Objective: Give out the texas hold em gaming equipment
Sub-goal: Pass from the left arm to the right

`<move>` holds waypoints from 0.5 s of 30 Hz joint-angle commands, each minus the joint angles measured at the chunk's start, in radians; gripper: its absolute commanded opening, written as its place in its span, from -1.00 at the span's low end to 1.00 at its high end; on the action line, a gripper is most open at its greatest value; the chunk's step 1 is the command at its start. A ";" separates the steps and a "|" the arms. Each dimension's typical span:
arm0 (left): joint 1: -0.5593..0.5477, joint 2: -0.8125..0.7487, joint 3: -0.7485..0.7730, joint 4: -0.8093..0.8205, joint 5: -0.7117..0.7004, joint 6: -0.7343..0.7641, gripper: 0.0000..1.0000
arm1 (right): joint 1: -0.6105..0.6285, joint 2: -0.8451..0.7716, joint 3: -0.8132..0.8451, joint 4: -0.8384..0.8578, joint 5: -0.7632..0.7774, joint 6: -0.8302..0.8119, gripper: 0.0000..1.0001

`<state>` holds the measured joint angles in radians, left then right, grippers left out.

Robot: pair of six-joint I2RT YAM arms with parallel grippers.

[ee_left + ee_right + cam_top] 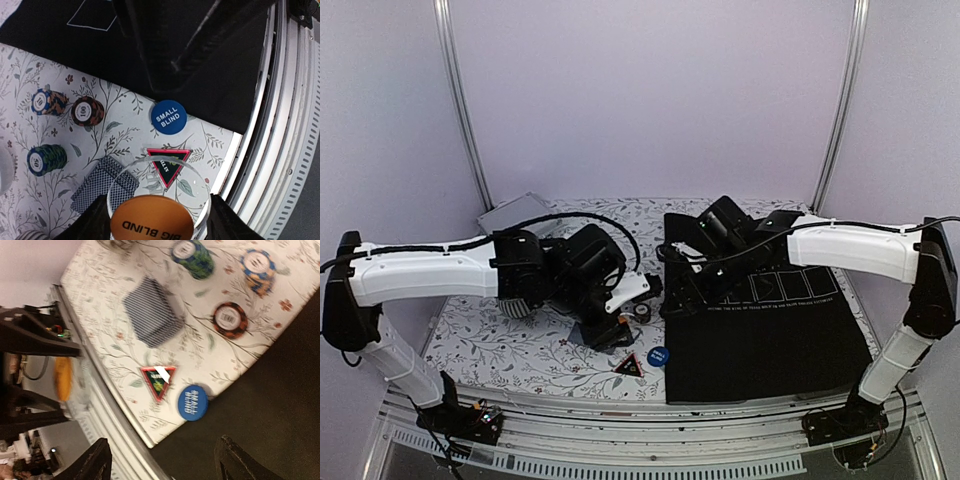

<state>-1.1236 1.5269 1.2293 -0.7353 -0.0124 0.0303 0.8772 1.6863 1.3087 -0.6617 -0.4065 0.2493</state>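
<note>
floral tablecloth [490, 345]: left gripper [157, 221] clamps big blind button [150, 222]; right gripper [165, 460] spread, empty; silver case [512, 213] contents hidden.

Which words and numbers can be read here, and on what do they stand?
"SMALL BLIND": blue button.
"BIG BLIND": orange disc.
"10": blue-orange chips.
"100": brown chips.
"50": green chips.
Triangle: partly covered, most likely "ALL IN".
Line on mat: too small.

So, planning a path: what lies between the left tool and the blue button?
Only the red-edged triangular marker, partly behind the held Big Blind disc, per the left wrist view.
</note>
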 commanded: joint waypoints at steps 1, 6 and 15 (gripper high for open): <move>-0.008 0.035 0.078 0.017 -0.010 0.078 -1.00 | -0.007 -0.071 -0.088 0.336 -0.418 0.076 0.43; -0.013 0.066 0.122 0.017 -0.004 0.100 -1.00 | -0.006 -0.024 -0.128 0.454 -0.509 0.165 0.36; -0.018 0.077 0.136 0.017 -0.008 0.108 -1.00 | -0.005 0.030 -0.158 0.605 -0.591 0.235 0.34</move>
<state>-1.1320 1.5848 1.3418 -0.7296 -0.0166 0.1165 0.8642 1.7000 1.1671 -0.2043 -0.9077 0.4271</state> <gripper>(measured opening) 0.605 0.673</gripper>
